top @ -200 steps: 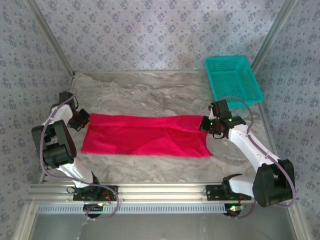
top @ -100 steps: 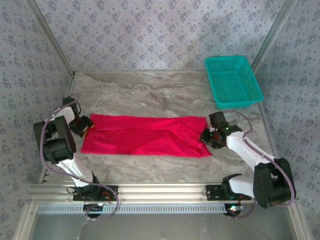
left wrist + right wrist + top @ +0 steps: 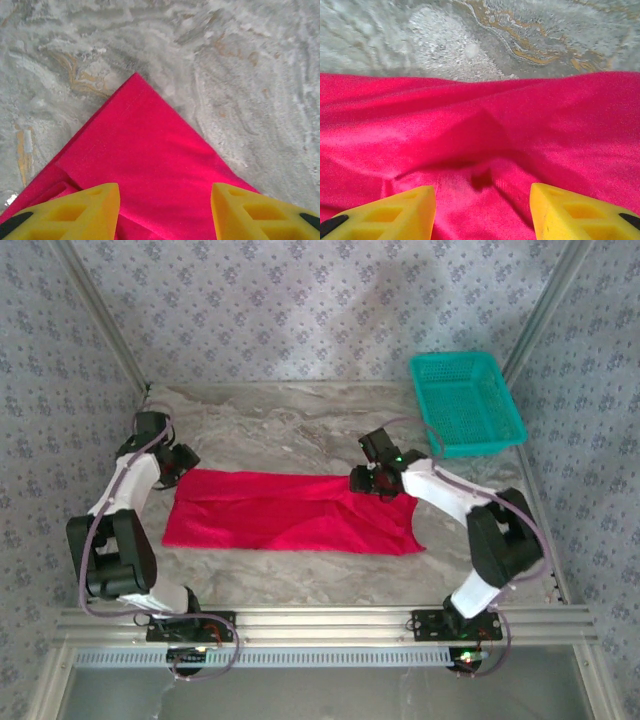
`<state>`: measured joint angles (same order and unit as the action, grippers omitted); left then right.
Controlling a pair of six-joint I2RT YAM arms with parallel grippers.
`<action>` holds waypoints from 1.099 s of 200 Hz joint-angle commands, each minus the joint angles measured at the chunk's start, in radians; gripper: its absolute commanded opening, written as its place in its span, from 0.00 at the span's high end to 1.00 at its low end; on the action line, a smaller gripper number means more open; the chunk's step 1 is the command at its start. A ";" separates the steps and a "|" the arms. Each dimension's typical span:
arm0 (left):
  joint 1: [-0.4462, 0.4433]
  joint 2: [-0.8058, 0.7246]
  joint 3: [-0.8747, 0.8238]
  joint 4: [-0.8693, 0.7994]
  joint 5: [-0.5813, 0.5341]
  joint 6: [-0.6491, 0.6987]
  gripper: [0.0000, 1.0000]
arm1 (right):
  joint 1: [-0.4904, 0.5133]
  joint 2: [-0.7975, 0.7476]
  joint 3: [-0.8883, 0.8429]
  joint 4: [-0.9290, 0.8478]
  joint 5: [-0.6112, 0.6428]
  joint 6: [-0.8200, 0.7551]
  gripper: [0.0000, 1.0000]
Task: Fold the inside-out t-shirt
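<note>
The red t-shirt lies flat on the marble table as a long folded band running left to right. My left gripper hovers over its far left corner, jaws open. In the left wrist view that corner of the t-shirt points away from me, between the two yellow fingertips of the left gripper. My right gripper is open over the shirt's far edge, right of the middle. Below the right gripper the t-shirt shows soft creases and a small dark fold. Neither gripper holds anything.
A teal mesh basket stands at the back right corner. Bare marble table stretches behind the shirt, and a narrower strip lies in front of it. A metal rail runs along the near edge, with patterned walls on three sides.
Both grippers went from shut to open and let go of the shirt's ends. The left gripper moved toward the far left corner. The right gripper moved left along the far edge.
</note>
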<state>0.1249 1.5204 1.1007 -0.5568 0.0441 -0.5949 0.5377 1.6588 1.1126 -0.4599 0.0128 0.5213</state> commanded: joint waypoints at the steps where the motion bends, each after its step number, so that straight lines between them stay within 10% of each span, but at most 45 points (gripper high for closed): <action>1: 0.006 0.029 -0.015 -0.012 0.015 -0.005 0.51 | 0.014 0.071 0.098 -0.034 0.025 -0.050 0.46; 20: 0.005 0.035 -0.013 -0.007 0.019 -0.003 0.52 | 0.023 0.106 0.125 -0.032 0.009 -0.052 0.52; 52: 0.006 0.046 0.000 -0.012 0.020 0.004 0.55 | 0.063 0.100 0.126 -0.064 0.020 -0.036 0.98; 133: 0.006 0.048 -0.010 -0.002 0.040 -0.008 0.60 | 0.376 -0.183 -0.103 -0.118 0.224 0.230 1.00; 154: 0.004 0.040 -0.010 -0.005 0.048 -0.011 0.60 | 0.462 -0.205 -0.184 -0.080 0.252 0.310 0.93; 189: 0.004 0.044 0.010 -0.017 0.060 -0.004 0.60 | 0.542 -0.205 -0.155 -0.115 0.297 0.346 0.48; 220: -0.007 0.058 0.035 -0.020 0.090 0.000 0.60 | 0.483 -0.215 -0.034 -0.218 0.302 0.285 0.41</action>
<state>0.1257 1.5646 1.0939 -0.5594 0.0948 -0.5953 1.0710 1.4620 0.9733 -0.5976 0.2584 0.8230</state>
